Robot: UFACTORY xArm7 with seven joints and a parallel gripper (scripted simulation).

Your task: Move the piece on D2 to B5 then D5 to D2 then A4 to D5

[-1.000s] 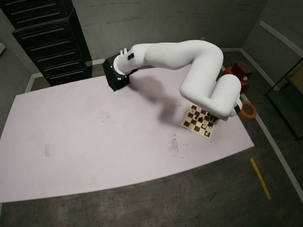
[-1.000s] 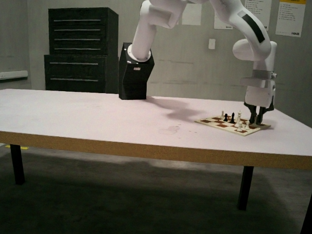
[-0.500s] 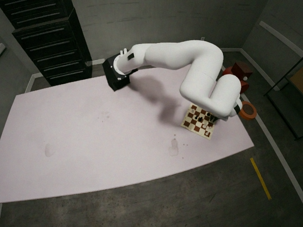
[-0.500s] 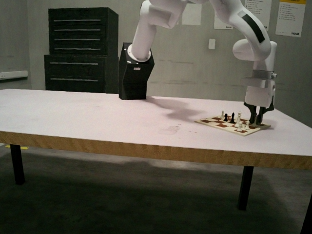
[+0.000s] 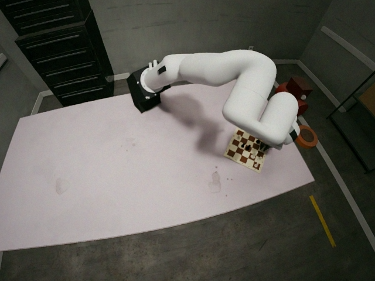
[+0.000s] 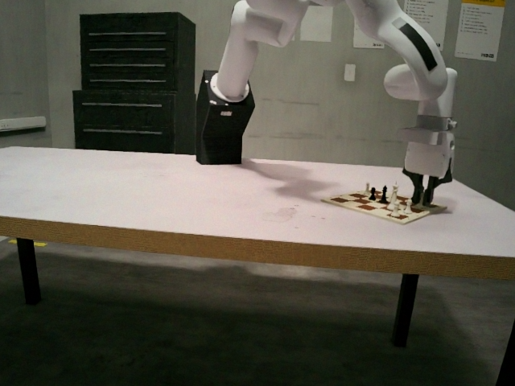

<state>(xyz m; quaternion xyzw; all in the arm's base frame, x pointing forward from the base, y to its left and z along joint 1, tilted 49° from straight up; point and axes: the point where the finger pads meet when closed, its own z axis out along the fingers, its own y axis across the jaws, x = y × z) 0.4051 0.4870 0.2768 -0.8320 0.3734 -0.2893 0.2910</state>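
Claw (image 6: 424, 201) low over right edge of chessboard (image 6: 376, 207), fingers pinching a small piece between them; piece's colour and square not discernible, hidden by fingers. Chessboard lies flat near right end of pink worktop (image 6: 166, 195). Other pieces upright on board: two black (image 6: 384, 194), several white (image 6: 393, 195). White arm (image 5: 242, 81) overhangs board in top view.

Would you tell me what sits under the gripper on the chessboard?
The gripper is shut on a small piece over the chessboard by its right edge. The fingers hide the piece's colour and type.
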